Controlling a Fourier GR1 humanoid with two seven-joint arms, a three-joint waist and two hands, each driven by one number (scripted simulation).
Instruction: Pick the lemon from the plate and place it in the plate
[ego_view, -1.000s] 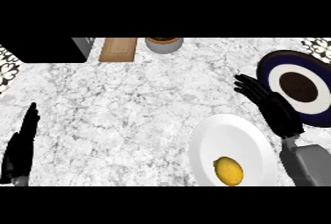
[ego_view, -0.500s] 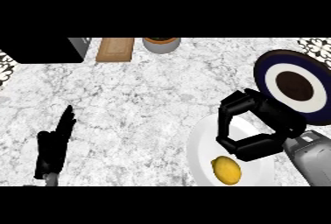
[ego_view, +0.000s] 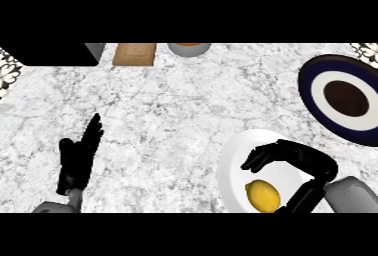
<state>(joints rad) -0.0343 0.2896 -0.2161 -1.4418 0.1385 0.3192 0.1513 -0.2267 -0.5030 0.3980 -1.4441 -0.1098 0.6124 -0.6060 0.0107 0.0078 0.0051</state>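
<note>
Right robot hand (ego_view: 295, 156) curled; left robot hand (ego_view: 77, 160) flat, straight-fingered.

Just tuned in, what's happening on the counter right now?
The right hand arches over the white plate, fingers curled above the lemon but not closed on it. The lemon lies on that plate. The dark blue plate sits at the far right. The left hand rests open on the left.

We find no readable text, label, brand, number or sign anywhere in head view. We check bench (ego_view: 177, 105), both plates, items at far edge: all blank, no lettering.
</note>
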